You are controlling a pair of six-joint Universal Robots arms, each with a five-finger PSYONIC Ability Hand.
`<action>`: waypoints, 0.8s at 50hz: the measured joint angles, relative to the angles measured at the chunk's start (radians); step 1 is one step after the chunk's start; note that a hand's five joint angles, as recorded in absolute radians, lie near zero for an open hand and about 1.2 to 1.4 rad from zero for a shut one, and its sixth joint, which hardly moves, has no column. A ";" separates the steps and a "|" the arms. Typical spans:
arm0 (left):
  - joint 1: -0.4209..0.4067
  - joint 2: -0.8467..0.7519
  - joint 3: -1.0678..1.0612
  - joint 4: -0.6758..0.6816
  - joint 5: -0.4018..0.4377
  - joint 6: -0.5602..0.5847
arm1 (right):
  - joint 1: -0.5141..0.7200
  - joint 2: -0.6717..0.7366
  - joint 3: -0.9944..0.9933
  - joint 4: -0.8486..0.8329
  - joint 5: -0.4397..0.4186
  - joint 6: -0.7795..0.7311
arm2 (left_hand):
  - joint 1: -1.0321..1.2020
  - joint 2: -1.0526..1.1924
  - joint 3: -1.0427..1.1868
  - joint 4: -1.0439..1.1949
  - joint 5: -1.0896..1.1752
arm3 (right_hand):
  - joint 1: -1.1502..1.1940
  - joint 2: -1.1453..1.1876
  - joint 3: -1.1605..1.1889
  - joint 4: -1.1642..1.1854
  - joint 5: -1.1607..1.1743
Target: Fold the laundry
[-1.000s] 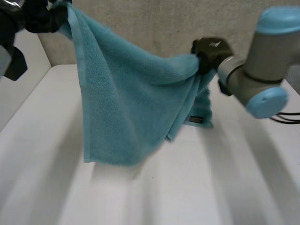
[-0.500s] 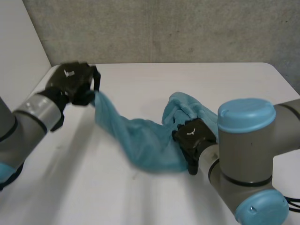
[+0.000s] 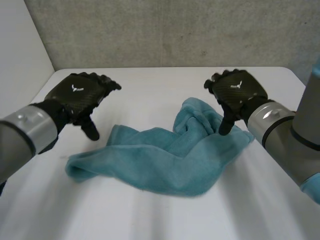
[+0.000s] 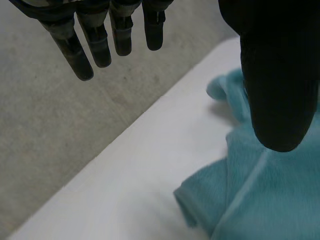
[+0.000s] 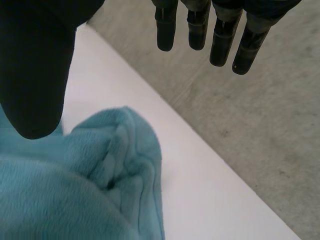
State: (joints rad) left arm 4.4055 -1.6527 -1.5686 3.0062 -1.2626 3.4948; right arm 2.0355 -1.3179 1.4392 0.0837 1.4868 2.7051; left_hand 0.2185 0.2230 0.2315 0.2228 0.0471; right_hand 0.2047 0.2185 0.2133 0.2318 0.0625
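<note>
A teal towel (image 3: 165,160) lies crumpled on the white table (image 3: 150,85), bunched up at its far right end. My left hand (image 3: 80,97) hovers open above the towel's left end, fingers spread and holding nothing. My right hand (image 3: 235,95) hovers open above the bunched right end, its thumb pointing down close to the cloth. In the left wrist view the straight fingers (image 4: 95,45) stand apart from the thumb (image 4: 280,90), with the towel (image 4: 260,195) under the thumb. In the right wrist view the fingers (image 5: 220,40) and thumb (image 5: 35,85) are spread above the towel (image 5: 85,190).
A grey wall (image 3: 165,30) runs behind the table's far edge. A white panel (image 3: 20,55) stands at the left. Bare table lies in front of the towel and behind it.
Both hands have let go of the towel and opened. The towel, held up in the air a second ago, has dropped onto the table in a crumpled heap.
</note>
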 measured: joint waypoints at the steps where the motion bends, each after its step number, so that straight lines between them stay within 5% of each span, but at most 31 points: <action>1: -0.004 -0.020 0.018 -0.001 -0.009 -0.037 | -0.002 0.012 0.002 0.000 -0.004 -0.017 | 0.000 0.000 0.000 0.000 0.000 | 0.000 0.000 0.000 0.000 0.000; 8: -0.046 -0.224 0.133 -0.045 -0.181 -0.258 | -0.025 0.086 0.019 -0.003 -0.008 -0.089 | 0.086 0.081 0.070 0.083 0.085 | 0.000 0.000 0.000 0.000 0.000; 17: -0.048 -0.378 0.163 -0.071 -0.336 -0.231 | -0.062 0.121 0.042 -0.005 -0.008 -0.096 | 0.174 0.167 0.159 0.169 0.174 | 0.000 0.000 0.000 0.000 0.000; 40: 0.025 -0.483 0.148 -0.068 -0.241 -0.208 | -0.080 0.152 0.057 -0.007 -0.011 -0.097 | 0.393 0.381 0.372 0.384 0.384 | 0.000 0.002 0.000 0.000 0.000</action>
State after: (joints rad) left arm 4.4303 -2.1361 -1.4211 2.9378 -1.5032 3.2864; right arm 1.9557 -1.1661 1.4961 0.0762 1.4760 2.6079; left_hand 0.6119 0.6039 0.6033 0.6072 0.4306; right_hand 0.2047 0.2200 0.2133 0.2318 0.0625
